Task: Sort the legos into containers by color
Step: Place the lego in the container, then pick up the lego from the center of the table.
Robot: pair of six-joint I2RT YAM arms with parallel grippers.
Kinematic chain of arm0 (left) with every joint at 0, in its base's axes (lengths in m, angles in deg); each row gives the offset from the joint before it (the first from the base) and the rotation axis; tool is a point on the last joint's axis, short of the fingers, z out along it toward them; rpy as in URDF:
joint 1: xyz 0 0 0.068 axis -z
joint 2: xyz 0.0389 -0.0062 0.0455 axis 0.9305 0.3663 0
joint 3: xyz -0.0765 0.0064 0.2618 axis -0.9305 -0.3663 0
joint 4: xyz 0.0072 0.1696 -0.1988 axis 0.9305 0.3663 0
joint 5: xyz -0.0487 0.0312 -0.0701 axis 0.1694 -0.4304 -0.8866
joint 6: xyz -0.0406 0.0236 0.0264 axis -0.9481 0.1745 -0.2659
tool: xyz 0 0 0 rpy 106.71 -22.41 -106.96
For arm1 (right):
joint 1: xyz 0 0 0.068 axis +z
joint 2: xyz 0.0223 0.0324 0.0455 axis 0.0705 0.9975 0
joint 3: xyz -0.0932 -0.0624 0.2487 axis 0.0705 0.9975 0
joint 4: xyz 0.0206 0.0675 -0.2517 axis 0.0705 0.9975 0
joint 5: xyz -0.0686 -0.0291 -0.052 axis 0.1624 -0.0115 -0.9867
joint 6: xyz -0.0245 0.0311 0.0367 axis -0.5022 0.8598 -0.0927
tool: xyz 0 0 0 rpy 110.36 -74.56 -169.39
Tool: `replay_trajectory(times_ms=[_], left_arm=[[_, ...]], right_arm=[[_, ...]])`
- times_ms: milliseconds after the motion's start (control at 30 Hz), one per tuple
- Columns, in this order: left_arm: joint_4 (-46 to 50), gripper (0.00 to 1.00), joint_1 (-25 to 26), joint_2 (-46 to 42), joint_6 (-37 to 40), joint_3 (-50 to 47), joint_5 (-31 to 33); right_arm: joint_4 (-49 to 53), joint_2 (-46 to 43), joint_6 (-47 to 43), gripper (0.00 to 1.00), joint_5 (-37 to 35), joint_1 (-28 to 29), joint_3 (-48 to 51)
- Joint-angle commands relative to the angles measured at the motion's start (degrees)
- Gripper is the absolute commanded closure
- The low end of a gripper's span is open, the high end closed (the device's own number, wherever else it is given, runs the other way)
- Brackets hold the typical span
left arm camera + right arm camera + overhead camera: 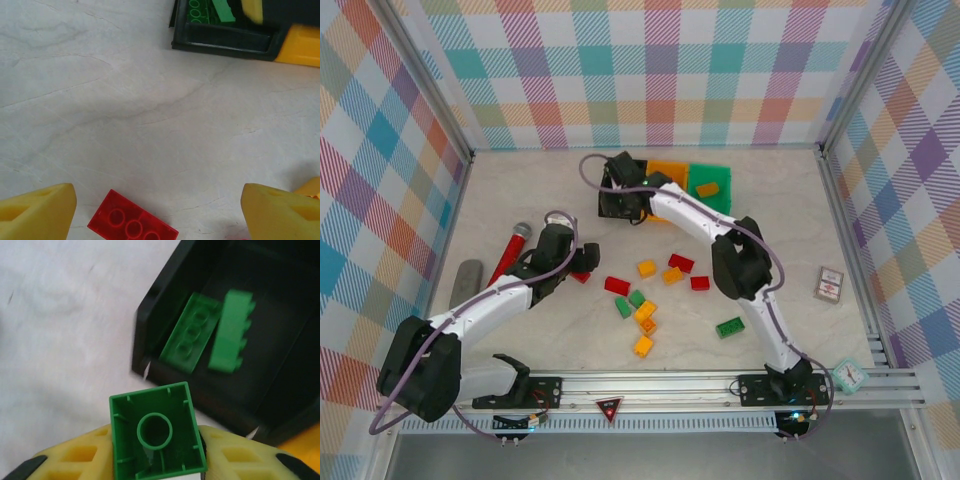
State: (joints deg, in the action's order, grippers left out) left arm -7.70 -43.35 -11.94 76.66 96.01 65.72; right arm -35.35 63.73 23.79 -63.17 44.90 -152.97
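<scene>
Right gripper (pixel 157 456): jaws clamped on a green brick (pixel 156 435), hollow underside facing the wrist camera, one tube showing.

The black bin (pixel 220 410) lies ahead and to the right of the brick in the wrist view, near corner just beyond it. Two green bricks (pixel 192 332) lie inside, side by side, long axes running roughly away from the gripper.

We judge the brick is not squarely over the opening, so it wants carrying forward and right before release.

Left gripper (pixel 159 210): jaws wide apart and holding nothing. A red brick (pixel 131 224) lies on the table between them, long axis slanting across the gap.

The right arm is at the bin; the left is well apart from it.

Writing: a small card (pixel 830 285) lies by the right wall, its print too small to read. We find no other labels.
</scene>
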Motion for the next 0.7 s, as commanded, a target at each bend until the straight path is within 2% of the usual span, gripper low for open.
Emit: replay_trajectory(times_ms=[0, 67, 167, 300, 500, 667], left_arm=[[1.34, 0.14, -0.65, 0.58, -1.49, 0.81, 1.67], [1.32, 0.14, -0.75, 1.05, -1.51, 1.13, 1.55], [1.82, 0.15, -0.82, 1.17, -1.62, 1.26, 2.03], [1.70, 0.14, -1.16, 0.79, -2.09, 0.91, 2.11], [1.26, 0.15, -2.26, 1.55, -3.08, 0.90, 0.66], [0.72, 0.15, -4.21, 1.92, -4.44, 0.56, -2.05]], right_arm=[[7.90, 3.16, -1.67, 0.44, 1.02, -1.95, -10.04], [9.86, 3.93, -2.06, 0.36, 1.23, -1.83, -13.06], [8.99, 0.58, -3.26, 0.34, 2.89, -0.93, -8.56], [2.38, -9.22, -6.62, 0.35, 4.43, 2.31, 7.76], [-2.86, -19.69, -9.96, 0.35, 11.71, 5.66, 28.90], [-2.56, -20.70, -13.17, 0.36, 18.39, 7.36, 34.42]])
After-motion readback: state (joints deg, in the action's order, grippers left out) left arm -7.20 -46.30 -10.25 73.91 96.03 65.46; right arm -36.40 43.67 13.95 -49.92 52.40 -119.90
